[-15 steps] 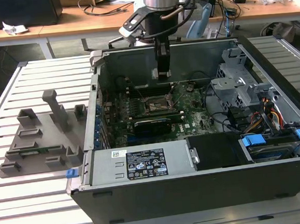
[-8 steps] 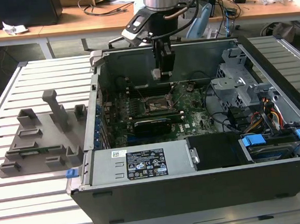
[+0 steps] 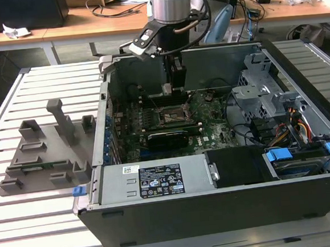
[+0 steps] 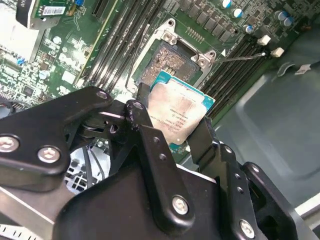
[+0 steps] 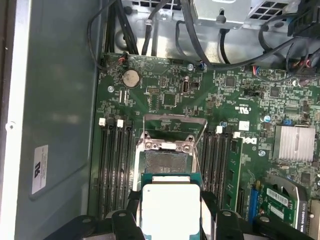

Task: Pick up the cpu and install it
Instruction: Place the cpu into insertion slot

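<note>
Open computer case (image 3: 218, 216) lying on a slatted table (image 3: 52, 75), seen in the exterior view. A grey fixture (image 3: 47, 155) with upright posts sits at nine o'clock of the case, well apart from the arm. Inside the case, the green motherboard (image 3: 133, 143) carries the metal-framed socket (image 3: 176, 116). A drive cage (image 3: 253, 88) stands at three o'clock of the socket, and a labelled power supply (image 3: 158, 181) at six o'clock. In the first wrist view, banks of memory slots (image 5: 114, 165) flank the socket (image 5: 166, 160) on both sides. A coin cell (image 5: 131, 77), a finned heatsink (image 5: 295, 142) and dark cables (image 5: 190, 35) lie farther out on the board. The socket's contact field is uncovered, with nothing lying across it.

The cpu (image 4: 175, 112) is a flat square chip with a dull silver lid on a teal-edged board, lid facing the wrist cameras. It hangs over the near edge of the socket (image 4: 167, 62) and appears clear of it.

The arm (image 3: 170, 3) descends from twelve o'clock, its wrist pointing straight down into the case. The gripper (image 3: 172, 87) has its black fingers (image 4: 202, 142) clamped on two opposite edges of the cpu (image 5: 170, 207).
</note>
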### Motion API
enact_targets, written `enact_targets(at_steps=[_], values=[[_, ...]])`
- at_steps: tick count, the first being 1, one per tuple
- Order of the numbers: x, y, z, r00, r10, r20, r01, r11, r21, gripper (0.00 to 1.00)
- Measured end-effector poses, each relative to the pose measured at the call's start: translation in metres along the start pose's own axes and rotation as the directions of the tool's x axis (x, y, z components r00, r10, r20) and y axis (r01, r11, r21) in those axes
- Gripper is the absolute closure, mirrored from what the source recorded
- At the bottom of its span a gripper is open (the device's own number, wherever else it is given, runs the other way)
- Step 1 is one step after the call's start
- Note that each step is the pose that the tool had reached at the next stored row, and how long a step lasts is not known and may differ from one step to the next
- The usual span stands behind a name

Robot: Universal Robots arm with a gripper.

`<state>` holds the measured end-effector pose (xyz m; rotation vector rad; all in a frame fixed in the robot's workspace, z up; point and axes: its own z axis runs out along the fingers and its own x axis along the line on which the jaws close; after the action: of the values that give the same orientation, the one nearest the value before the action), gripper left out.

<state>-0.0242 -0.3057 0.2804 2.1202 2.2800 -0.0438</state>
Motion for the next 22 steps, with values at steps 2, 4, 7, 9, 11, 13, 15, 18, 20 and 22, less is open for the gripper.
enact_targets(at_steps=[2,4,7,9,11,13,15,18,20,22], values=[[0.0003,0.0000,0.0075,1.0000,0.000,-0.0002,0.000,1.0000,-0.0001,0.45],[0.0004,0.0000,0.0117,1.0000,0.000,0.0001,0.000,1.0000,0.0001,0.45],[0.0008,0.0002,0.0187,1.0000,0.000,-0.0001,0.000,1.0000,-0.0001,0.45],[0.0010,0.0003,0.0267,1.0000,0.000,-0.0001,0.000,1.0000,0.0000,0.45],[0.0012,0.0003,0.0306,1.0000,0.000,0.0000,0.000,1.0000,0.0000,0.45],[0.0016,0.0004,0.0399,1.0000,0.000,-0.0001,0.000,1.0000,-0.0001,0.45],[0.0018,0.0003,0.0458,1.0000,0.000,0.0000,0.000,1.0000,0.0001,0.45],[0.0019,0.0003,0.0507,1.0000,0.004,0.0062,-0.004,1.0000,0.0005,0.45],[0.0019,0.0004,0.0521,0.9995,0.028,0.0126,-0.028,0.9996,0.0011,0.45],[0.0021,0.0008,0.0561,0.9985,0.054,0.0131,-0.054,0.9986,0.0020,0.45]])
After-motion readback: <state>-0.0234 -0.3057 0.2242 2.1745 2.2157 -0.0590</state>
